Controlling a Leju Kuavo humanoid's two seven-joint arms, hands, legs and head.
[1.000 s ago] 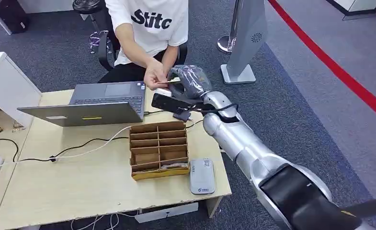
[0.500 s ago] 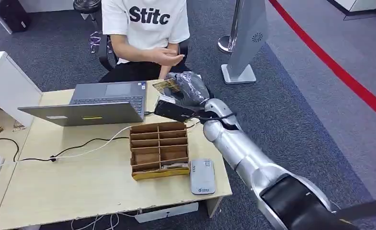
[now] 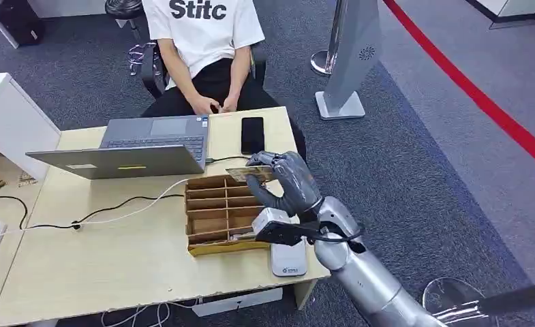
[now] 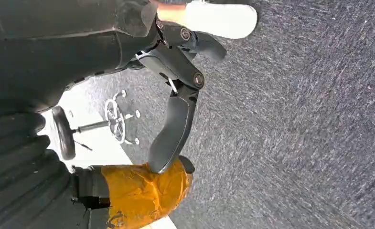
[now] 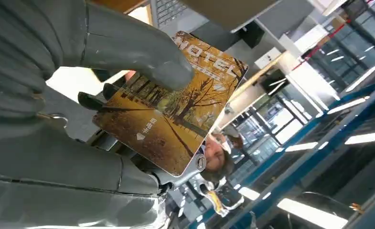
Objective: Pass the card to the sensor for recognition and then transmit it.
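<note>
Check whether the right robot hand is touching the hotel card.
Touching. In the right wrist view the right robot hand pinches the hotel card: the thumb presses its printed face. The head view shows the card at the fingertips.

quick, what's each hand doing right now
Right hand: holding the hotel card between thumb and fingers, above the wooden organizer.
Left hand: holding nothing, fingers apart, hanging over the carpet.

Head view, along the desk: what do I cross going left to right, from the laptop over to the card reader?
Laptop → wooden organizer → black phone → right hand holding the card → grey card reader.
</note>
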